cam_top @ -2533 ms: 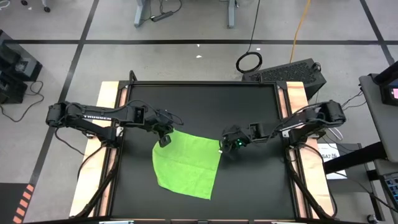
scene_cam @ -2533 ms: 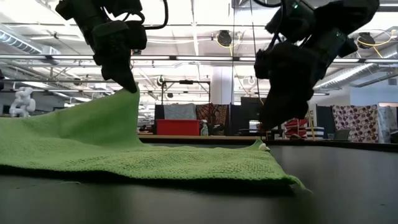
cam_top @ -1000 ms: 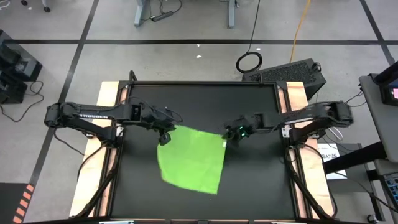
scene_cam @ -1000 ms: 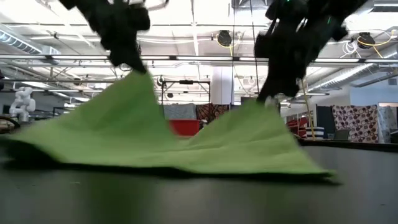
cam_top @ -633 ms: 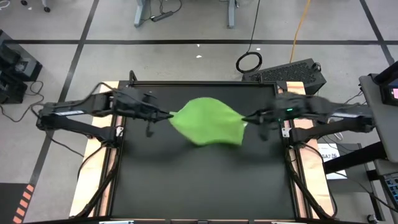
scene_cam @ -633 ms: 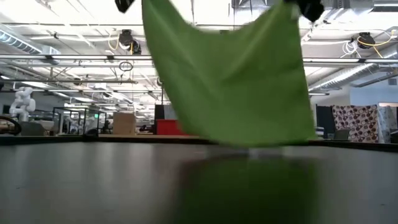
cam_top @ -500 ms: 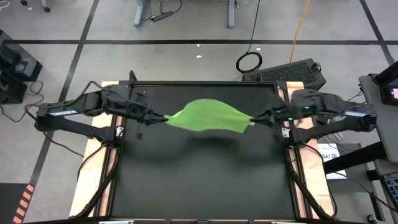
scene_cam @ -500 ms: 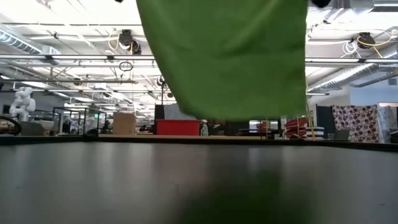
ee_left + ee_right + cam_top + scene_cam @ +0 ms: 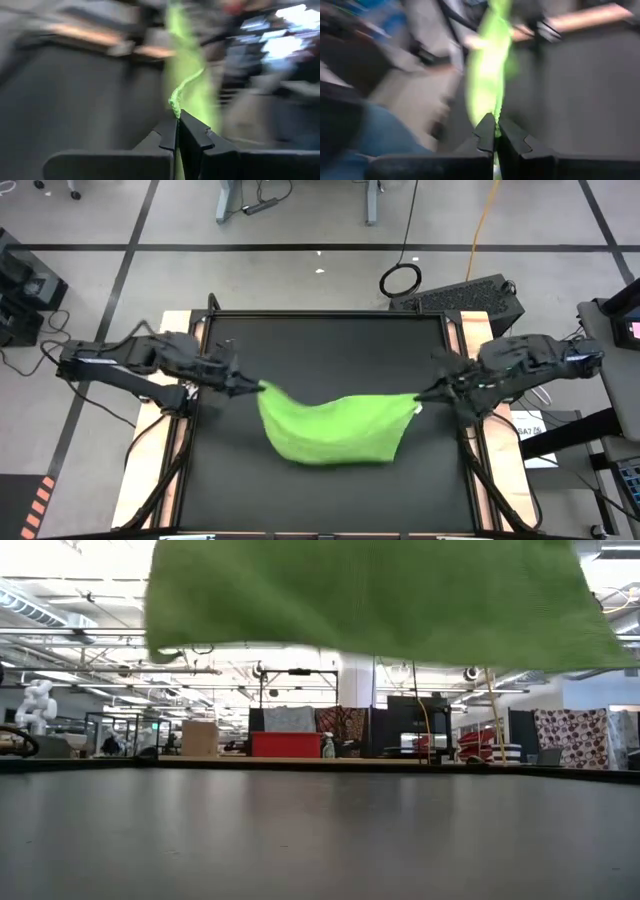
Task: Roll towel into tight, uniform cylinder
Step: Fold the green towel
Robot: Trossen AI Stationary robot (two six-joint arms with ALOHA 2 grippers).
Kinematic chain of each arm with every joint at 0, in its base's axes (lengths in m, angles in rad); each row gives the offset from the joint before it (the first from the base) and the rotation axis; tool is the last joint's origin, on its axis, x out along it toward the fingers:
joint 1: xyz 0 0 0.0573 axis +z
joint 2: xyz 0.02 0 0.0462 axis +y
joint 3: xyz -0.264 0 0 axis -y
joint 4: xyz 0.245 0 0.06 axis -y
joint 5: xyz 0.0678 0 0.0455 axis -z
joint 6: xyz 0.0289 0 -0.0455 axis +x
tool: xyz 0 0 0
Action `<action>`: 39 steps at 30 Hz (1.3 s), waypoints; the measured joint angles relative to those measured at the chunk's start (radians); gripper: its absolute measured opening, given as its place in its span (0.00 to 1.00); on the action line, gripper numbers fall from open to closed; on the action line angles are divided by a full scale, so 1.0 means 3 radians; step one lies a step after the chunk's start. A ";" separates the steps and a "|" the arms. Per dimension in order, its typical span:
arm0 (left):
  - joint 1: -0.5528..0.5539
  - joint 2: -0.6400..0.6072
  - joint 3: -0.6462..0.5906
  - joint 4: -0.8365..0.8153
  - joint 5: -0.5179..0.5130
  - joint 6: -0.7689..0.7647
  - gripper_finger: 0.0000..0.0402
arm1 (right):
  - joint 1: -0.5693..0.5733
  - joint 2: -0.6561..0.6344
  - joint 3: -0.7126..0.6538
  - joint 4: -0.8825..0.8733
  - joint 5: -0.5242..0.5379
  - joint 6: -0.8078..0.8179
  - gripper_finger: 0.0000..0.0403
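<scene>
The lime-green towel (image 9: 335,427) hangs in the air between my two grippers, high above the black table (image 9: 330,345). In the low view the towel (image 9: 370,595) fills the top of the picture, its lower edge well clear of the tabletop. My left gripper (image 9: 257,387) is shut on the towel's left corner. My right gripper (image 9: 420,396) is shut on its right corner. Each wrist view shows the cloth running away from the shut fingers. My left gripper pinches the towel's left corner (image 9: 175,106) between its two fingers, coming level from the table's left side. The cloth is lifted clear and sags toward the other gripper. My right gripper pinches the towel's right corner (image 9: 495,124) between its two fingers, level from the table's right side. The towel hangs slack below the line between both holds.
Wooden strips (image 9: 180,350) run along the table's left and right edges. A dark case (image 9: 470,295) and a coiled cable (image 9: 400,279) lie on the floor beyond the far right corner.
Both grippers have lifted the towel off the table, swung it up toward the far edge and moved apart, then brought it back toward the near edge. The towel, partly on the table a second ago, now hangs spread between them, clear of the table.
</scene>
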 joint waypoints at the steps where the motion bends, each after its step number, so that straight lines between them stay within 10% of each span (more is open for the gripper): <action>1: 0.0025 0.0058 -0.0035 -0.0087 -0.0244 0.0048 0.03 | -0.0036 0.0032 -0.0001 -0.0181 0.0143 -0.0045 0.00; 5: 0.0245 0.0364 -0.0362 -0.0262 -0.0576 0.0274 0.03 | -0.0243 0.0150 -0.0192 -0.0561 0.0488 -0.0166 0.00; 18: 0.0807 0.1486 -0.1209 0.1015 0.0017 0.0620 0.03 | -0.0790 0.0235 -0.1672 -0.0036 0.0920 0.0059 0.00; 39: 0.0545 0.1195 -0.1207 0.1137 0.0522 0.1218 0.03 | -0.0349 0.0114 -0.1686 0.0089 0.0407 0.0022 0.00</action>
